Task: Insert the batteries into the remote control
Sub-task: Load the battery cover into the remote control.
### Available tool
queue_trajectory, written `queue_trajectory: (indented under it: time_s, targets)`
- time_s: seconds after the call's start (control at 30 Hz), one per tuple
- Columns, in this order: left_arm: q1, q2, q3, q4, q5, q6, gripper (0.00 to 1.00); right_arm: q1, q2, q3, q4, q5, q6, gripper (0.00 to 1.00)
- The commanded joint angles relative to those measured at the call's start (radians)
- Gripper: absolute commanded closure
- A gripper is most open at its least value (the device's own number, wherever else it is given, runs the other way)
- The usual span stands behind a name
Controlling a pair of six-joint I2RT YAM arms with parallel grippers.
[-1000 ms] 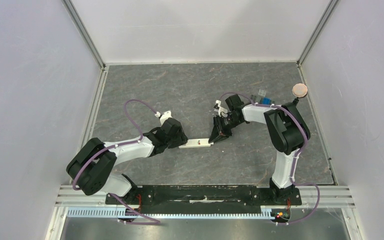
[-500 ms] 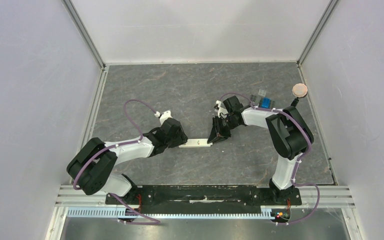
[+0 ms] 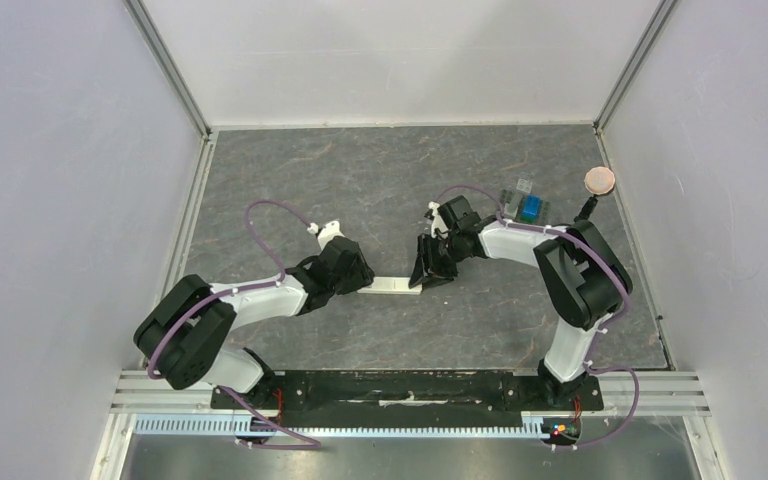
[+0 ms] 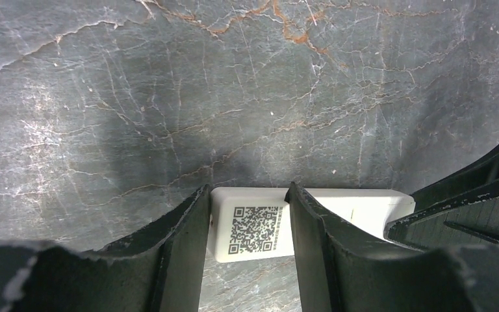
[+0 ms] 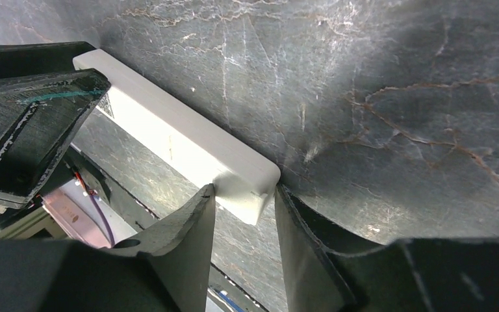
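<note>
The remote (image 3: pixel 392 285) lies mid-table (image 3: pixel 310 180) between the two arms, back uppermost, with its code sticker (image 4: pixel 253 229) facing the left wrist camera. The right claw (image 5: pixel 243 192) is opening around the very end of the remote (image 5: pixel 182 140), one finger to each side. The left claw (image 4: pixel 248 195) stands apart: one finger sits just off the opposite end and the other crosses the back of the remote (image 4: pixel 354 205) beside the sticker. Whether that finger presses down cannot be told. No batteries are visible in any view, and it is not clear whether a cover is on or off. Risks, in my judgement: the right claw straddles only a short length of the end, so any lift or twist could let the remote pivot out or slip. With both arms on one rigid body, unmatched motion could wrench it free or skid it across the table. The left finger lying across the back may also obstruct the compartment. Both claws are occupied, so neither is free to fetch a battery.
</note>
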Motion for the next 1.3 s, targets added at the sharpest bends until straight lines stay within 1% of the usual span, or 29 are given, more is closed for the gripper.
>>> queue_trajectory:
  time_s: [0.0, 0.1, 0.37, 0.53, 0.7, 0.8, 0.93, 1.1, 1.27]
  targets:
    - [-0.01, 0.047, -0.038, 0.01, 0.048, -0.009, 0.48, 0.066, 0.059, -0.063, 0.046, 0.182, -0.003, 0.58]
    - [-0.01, 0.047, -0.041, 0.015, 0.049, -0.012, 0.48, 0.077, 0.05, -0.085, 0.066, 0.2, 0.015, 0.55]
    - [-0.011, 0.051, -0.064, 0.046, 0.083, -0.026, 0.48, 0.123, 0.036, -0.148, 0.139, 0.269, 0.09, 0.54]
    - [-0.01, 0.024, -0.09, 0.03, 0.075, -0.02, 0.48, 0.151, -0.02, -0.169, 0.141, 0.363, 0.114, 0.53]
    - [-0.01, -0.035, -0.102, -0.008, 0.043, 0.01, 0.45, 0.163, -0.075, -0.141, 0.097, 0.435, 0.11, 0.5]
    - [-0.01, -0.058, -0.097, -0.029, 0.026, 0.03, 0.43, 0.182, -0.071, -0.093, 0.042, 0.488, 0.1, 0.48]
    - [-0.01, -0.062, -0.09, -0.038, 0.033, 0.043, 0.43, 0.207, -0.054, -0.068, 0.008, 0.534, 0.109, 0.48]
    - [-0.01, -0.045, -0.084, -0.032, 0.073, 0.031, 0.44, 0.243, -0.026, -0.055, -0.015, 0.597, 0.13, 0.48]
    - [-0.011, -0.036, -0.101, 0.014, 0.138, -0.001, 0.47, 0.294, 0.006, -0.026, -0.048, 0.659, 0.17, 0.5]
